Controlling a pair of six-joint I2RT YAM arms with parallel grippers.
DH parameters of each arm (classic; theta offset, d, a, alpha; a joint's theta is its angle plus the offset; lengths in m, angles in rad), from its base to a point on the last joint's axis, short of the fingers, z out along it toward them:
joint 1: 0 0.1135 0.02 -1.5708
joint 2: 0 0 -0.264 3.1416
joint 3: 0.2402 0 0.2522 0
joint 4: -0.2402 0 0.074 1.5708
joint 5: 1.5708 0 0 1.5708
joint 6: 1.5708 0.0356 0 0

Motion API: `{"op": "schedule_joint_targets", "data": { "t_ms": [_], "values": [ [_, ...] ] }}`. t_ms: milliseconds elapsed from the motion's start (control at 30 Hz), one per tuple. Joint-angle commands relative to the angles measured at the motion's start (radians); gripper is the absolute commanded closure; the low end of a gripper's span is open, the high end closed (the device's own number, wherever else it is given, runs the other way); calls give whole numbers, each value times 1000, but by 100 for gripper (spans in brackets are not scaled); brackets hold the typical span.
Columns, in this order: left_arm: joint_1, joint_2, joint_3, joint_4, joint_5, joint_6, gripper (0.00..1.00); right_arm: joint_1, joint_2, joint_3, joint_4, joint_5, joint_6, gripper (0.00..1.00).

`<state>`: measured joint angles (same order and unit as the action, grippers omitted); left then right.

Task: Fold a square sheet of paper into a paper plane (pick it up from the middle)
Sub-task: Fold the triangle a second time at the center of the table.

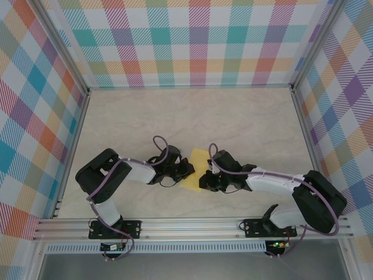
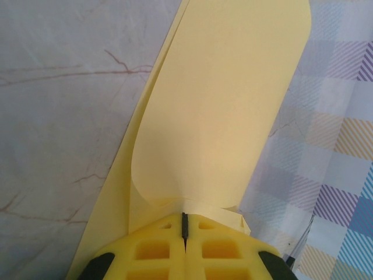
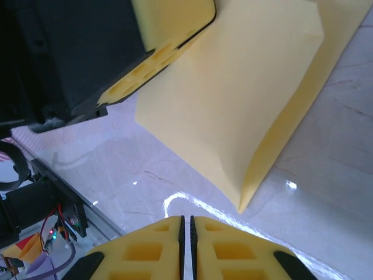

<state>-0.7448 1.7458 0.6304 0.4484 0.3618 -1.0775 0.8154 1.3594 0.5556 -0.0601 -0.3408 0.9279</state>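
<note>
The yellow sheet of paper (image 1: 197,160) lies folded between the two grippers at the table's near middle. In the left wrist view the paper (image 2: 221,105) curls up and away from my left gripper (image 2: 185,217), whose jaws are shut on its near edge; a second layer lies flat below. My left gripper (image 1: 187,170) meets the paper from the left. My right gripper (image 3: 186,220) is part open and empty, just short of the paper's (image 3: 233,99) lifted pointed corner. The left gripper's yellow finger (image 3: 169,23) rests on the sheet's left edge. The right gripper (image 1: 206,178) sits at the paper's right edge.
The marble-pattern table (image 1: 175,116) is walled by checkered panels (image 1: 192,41) at the back and sides. An aluminium rail (image 1: 192,224) runs along the near edge. Open tabletop stretches behind the grippers.
</note>
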Motion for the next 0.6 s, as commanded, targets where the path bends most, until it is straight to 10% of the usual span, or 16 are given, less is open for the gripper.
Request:
{"op": "schedule_joint_targets", "data": {
  "t_ms": [0,567],
  "values": [
    [-14,36,-22,-62,-15,5,100,5,92,70,44,-10,11,89],
    [-14,7,-27,-96,-40,35,100,4,244,-51,105,-8,41,91]
  ]
}}
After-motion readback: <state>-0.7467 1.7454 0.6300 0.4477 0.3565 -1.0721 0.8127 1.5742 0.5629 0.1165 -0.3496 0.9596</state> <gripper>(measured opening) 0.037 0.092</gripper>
